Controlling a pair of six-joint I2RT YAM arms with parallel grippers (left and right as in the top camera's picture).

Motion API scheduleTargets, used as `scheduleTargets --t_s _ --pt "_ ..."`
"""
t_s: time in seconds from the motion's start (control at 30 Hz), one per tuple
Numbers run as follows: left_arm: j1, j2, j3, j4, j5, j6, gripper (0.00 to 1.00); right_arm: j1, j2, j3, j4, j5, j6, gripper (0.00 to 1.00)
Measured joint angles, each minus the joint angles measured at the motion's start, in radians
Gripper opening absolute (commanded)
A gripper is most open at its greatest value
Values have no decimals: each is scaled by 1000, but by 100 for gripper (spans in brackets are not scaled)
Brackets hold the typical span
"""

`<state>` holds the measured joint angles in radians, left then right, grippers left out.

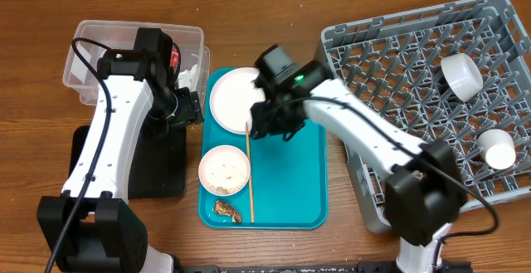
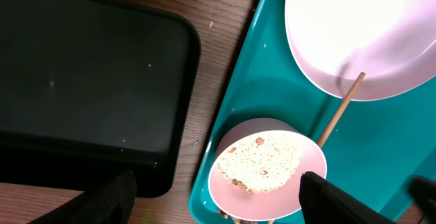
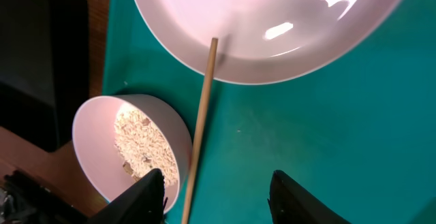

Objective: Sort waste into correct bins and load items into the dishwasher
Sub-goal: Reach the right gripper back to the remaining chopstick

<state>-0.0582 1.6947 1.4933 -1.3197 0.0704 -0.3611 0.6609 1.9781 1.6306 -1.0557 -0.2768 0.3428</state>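
You have one big round white plate (image 1: 235, 97), one pale round bowl of rice (image 1: 224, 171) and one thin wooden stick (image 1: 250, 173) on the teal tray (image 1: 290, 182). One second pale bowl (image 1: 460, 75) and one small white cup (image 1: 498, 148) sit in the grey plastic dish rack (image 1: 390, 57). Your left claw (image 2: 218, 183) hangs near the tray's left edge and your right claw (image 3: 216, 180) low over the tray, fingers spread, empty.

Grey dish rack (image 1: 365, 34) holds one pale bowl (image 1: 460, 74) and the white cup (image 1: 498, 148). White plate (image 1: 232, 99) lies flat beside the rice-filled bowl (image 1: 224, 171), brown scrap (image 1: 227, 210) near it. Clear tub (image 1: 87, 53) contains the red wrapper (image 1: 175, 58).
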Motion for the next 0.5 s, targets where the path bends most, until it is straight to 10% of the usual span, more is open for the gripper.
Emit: scheduleTargets --t_s 0.5 --pt "7 0 0 -9 -58 -14 79 61 146 -2 76 61 133 47"
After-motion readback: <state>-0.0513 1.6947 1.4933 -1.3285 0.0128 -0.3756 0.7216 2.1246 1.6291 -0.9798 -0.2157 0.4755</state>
